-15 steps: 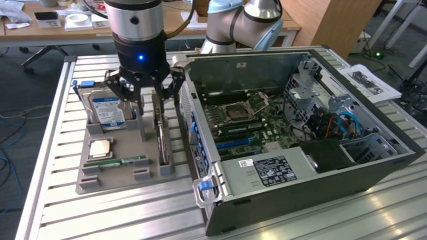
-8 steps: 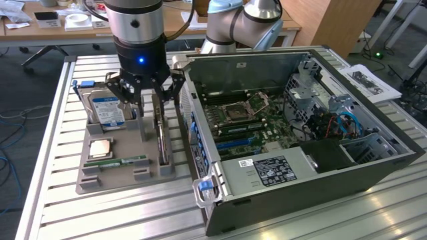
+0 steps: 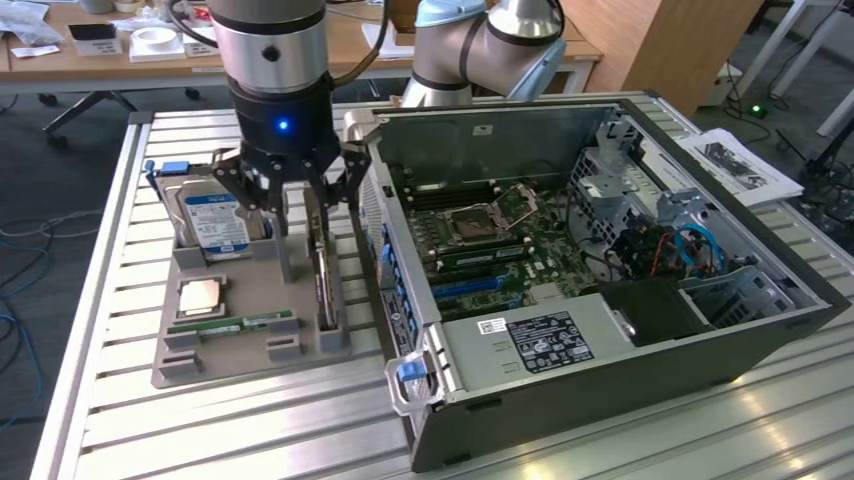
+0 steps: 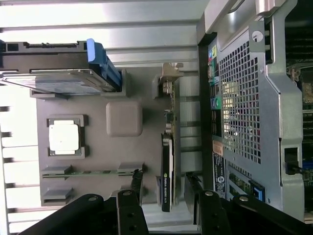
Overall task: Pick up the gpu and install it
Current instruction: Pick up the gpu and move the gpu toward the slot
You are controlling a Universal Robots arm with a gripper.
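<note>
The hand (image 3: 310, 212) hangs wide open over the grey holder (image 3: 240, 352), its fingers (image 4: 138, 181) spread and holding nothing. Directly beneath it, between the two fingers, stands the gpu (image 4: 167, 161). It is a thin dark card set on edge in a slot of the holder, with its silver bracket at the end farther from the wrist. A gap shows between the card and each finger, so neither touches it. The card is not yet lifted and sits outside the case.

Just past one finger, on the side away from the case, a green memory stick (image 3: 247, 324) lies in its own slot. Next to it a square cpu (image 3: 200, 297) rests in a recess. Farther out on that same side, a hard drive (image 3: 214, 220) with a blue and white label sits tilted in its cradle at the holder's edge.

On the hand's other side, just beside the holder, the open case (image 3: 601, 330) lies on its side. Its motherboard faces up, with a cpu socket and blue slots showing. Holder and case both rest on the slatted metal tabletop (image 3: 200, 420)
</note>
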